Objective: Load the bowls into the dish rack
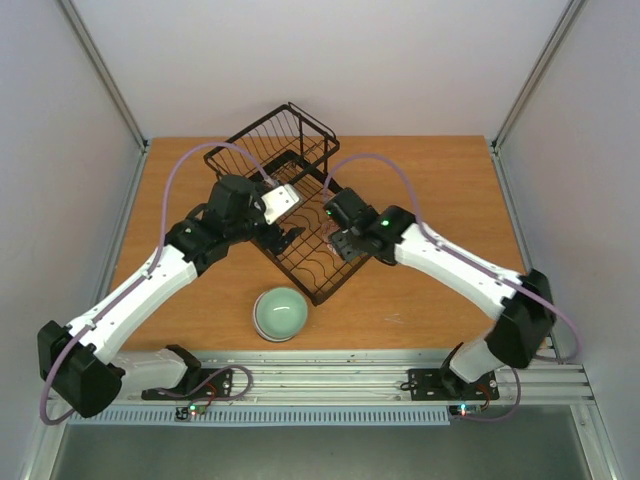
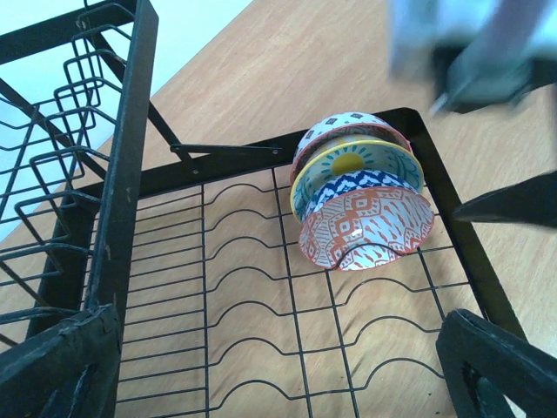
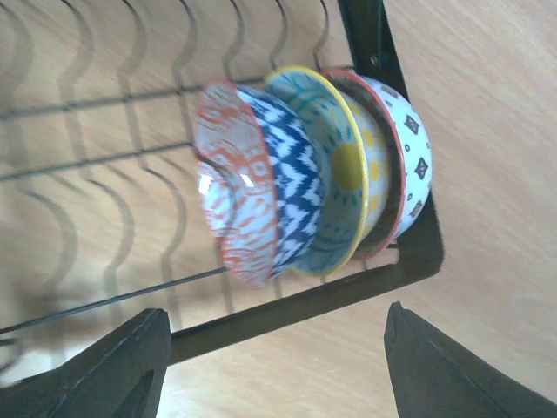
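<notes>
The black wire dish rack stands mid-table, its raised basket at the far end. Several patterned bowls stand on edge, nested in the slots at one corner: one that is orange-red inside and blue-and-white outside, a teal one with a yellow centre and a white one with a red rim. A pale mint bowl sits upright on the table in front of the rack. My left gripper hangs open over the rack's slots. My right gripper is open at the nested bowls.
The wooden table is walled in by white panels on three sides. An aluminium rail with both arm bases runs along the near edge. The rack's wire slots below my left gripper hold nothing.
</notes>
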You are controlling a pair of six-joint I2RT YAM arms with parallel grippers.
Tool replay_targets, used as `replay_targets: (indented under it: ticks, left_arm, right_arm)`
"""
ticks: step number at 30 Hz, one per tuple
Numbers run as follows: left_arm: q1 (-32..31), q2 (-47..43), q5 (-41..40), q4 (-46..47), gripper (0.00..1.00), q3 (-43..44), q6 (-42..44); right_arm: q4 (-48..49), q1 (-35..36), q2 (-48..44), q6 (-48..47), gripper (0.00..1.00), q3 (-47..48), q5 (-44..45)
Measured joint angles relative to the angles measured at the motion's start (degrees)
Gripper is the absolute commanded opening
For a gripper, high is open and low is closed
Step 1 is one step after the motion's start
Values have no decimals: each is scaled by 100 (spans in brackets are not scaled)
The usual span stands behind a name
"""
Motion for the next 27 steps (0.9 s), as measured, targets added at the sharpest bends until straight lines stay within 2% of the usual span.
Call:
replay_targets:
  ticks: [6,8,12,18,27]
  left_arm:
    - [98,90,153,-55,99,0,-2]
    - [133,105,195,-68,99,0,-7]
    - [181,105,234,-83,99,2,-9]
    - [190,111,249,-85,99,2,-13]
    - [214,142,271,-83,99,2,-28]
  right_arm:
    - [-13,0,-1019,616,49,-133,-1602]
    - [-2,31,-1102,855,46,-317,-2319]
    - [-20,352,-951,1158,42,-780,-3108]
    - [66,957,-675,1497,41,-1174,-3687]
    - [608,1158,-535,1851,36,-1185,-3875]
